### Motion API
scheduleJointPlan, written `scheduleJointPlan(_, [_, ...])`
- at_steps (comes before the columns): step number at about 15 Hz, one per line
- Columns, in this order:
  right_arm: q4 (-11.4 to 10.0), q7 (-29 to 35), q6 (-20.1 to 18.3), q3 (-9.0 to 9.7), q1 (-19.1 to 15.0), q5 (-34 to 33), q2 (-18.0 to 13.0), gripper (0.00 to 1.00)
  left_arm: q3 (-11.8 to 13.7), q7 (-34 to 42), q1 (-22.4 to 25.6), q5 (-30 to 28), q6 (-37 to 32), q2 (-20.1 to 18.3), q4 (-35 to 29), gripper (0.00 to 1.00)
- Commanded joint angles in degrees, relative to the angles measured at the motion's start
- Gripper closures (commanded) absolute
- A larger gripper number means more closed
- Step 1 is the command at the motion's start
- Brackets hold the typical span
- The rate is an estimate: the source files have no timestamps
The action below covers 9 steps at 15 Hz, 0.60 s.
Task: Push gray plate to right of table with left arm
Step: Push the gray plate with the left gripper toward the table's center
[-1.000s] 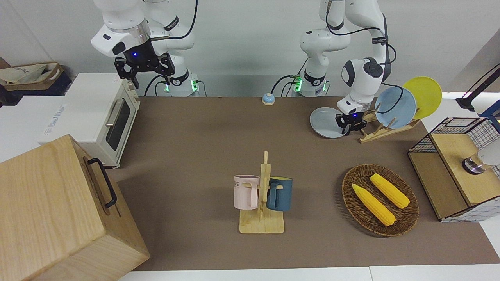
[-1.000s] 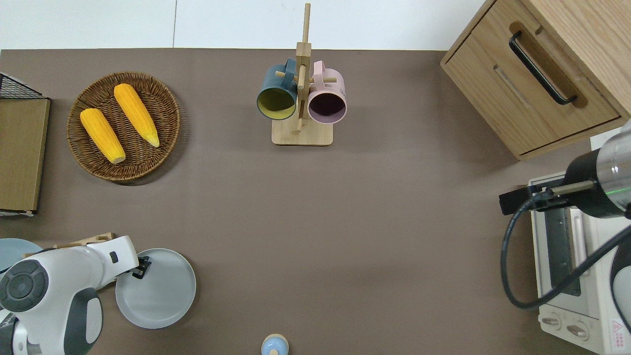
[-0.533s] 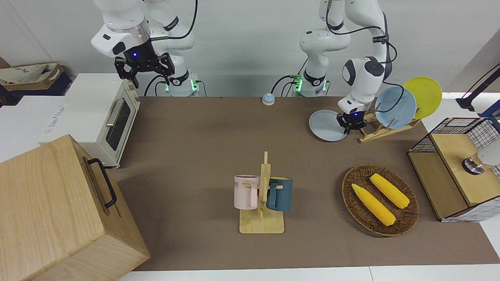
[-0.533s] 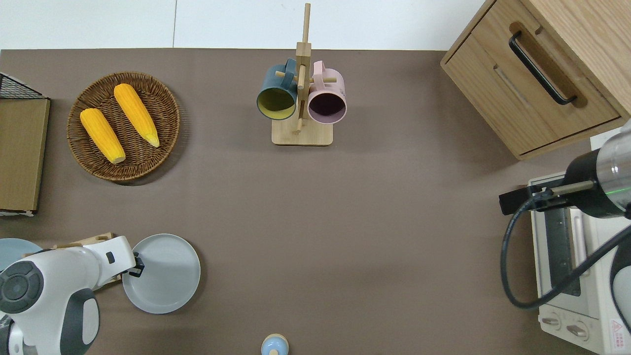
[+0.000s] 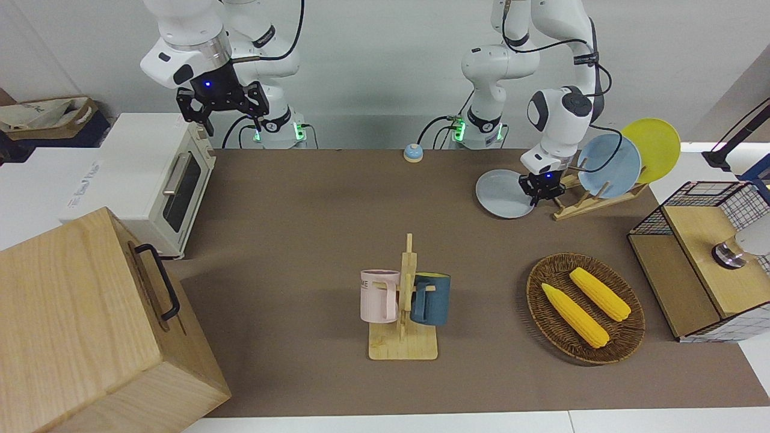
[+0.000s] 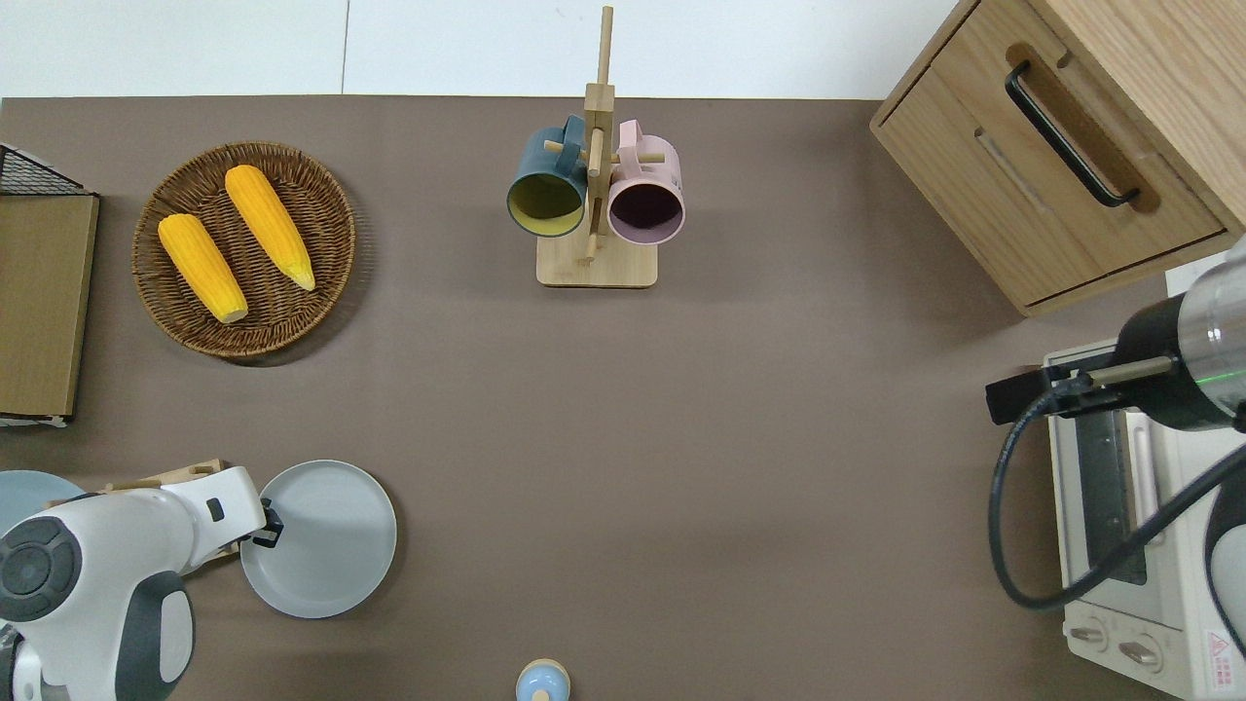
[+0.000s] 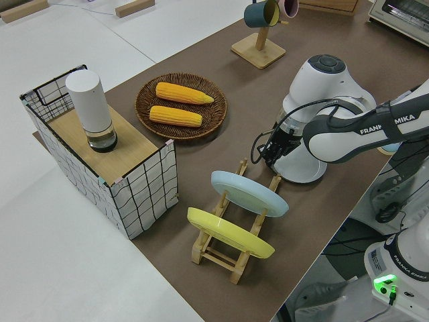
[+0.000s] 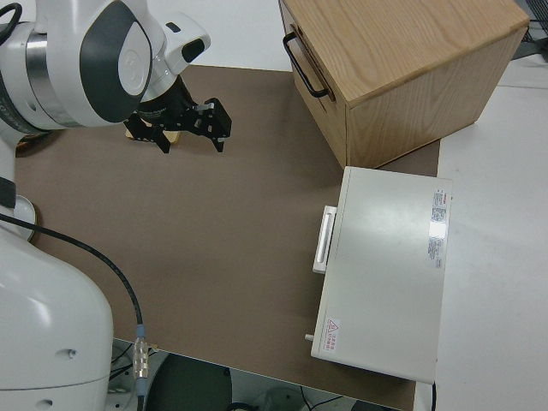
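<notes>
The gray plate (image 5: 502, 193) (image 6: 319, 538) lies flat on the brown table (image 5: 313, 210), near the robots toward the left arm's end. My left gripper (image 5: 543, 191) (image 6: 268, 523) (image 7: 268, 151) is low at the plate's rim, on the side toward the left arm's end, between the plate and the wooden dish rack (image 5: 592, 201). In the left side view the arm hides most of the plate (image 7: 303, 177). My right gripper (image 5: 231, 120) (image 8: 193, 141) is parked, open and holding nothing.
The rack holds a sky-blue plate (image 5: 613, 165) and a yellow plate (image 5: 656, 147). A wicker basket (image 6: 243, 346) with two corn cobs, a mug tree (image 6: 594, 195), a small bell (image 6: 542, 682), a toaster oven (image 5: 162, 174) and a wooden cabinet (image 5: 90, 325) also stand on the table.
A second ago the plate shifted a little away from the robots and slightly toward the table's middle, with the left gripper staying almost in place. In the last half second both barely moved.
</notes>
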Motion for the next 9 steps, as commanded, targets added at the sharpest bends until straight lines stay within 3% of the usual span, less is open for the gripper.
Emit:
scheduleJointPlan(1, [0.5, 0.74, -0.89, 0.96, -1.13, 0.33, -0.17, 0.017, 0.1, -4.32, 0.2, -0.58, 0.15, 0.89, -0.5, 1.0])
scheduleJointPlan(4, [0.5, 0.74, -0.89, 0.87, -1.13, 0.33, -0.17, 0.017, -0.86, -9.94, -0.59, -0.66, 0.06, 1.51, -0.33, 1.0])
scheduleJointPlan(9, [0.5, 0.74, -0.89, 0.96, -1.13, 0.33, -0.17, 0.017, -1.13, -17.68, -6.21, -3.74, 0.06, 2.12, 0.37, 1.0])
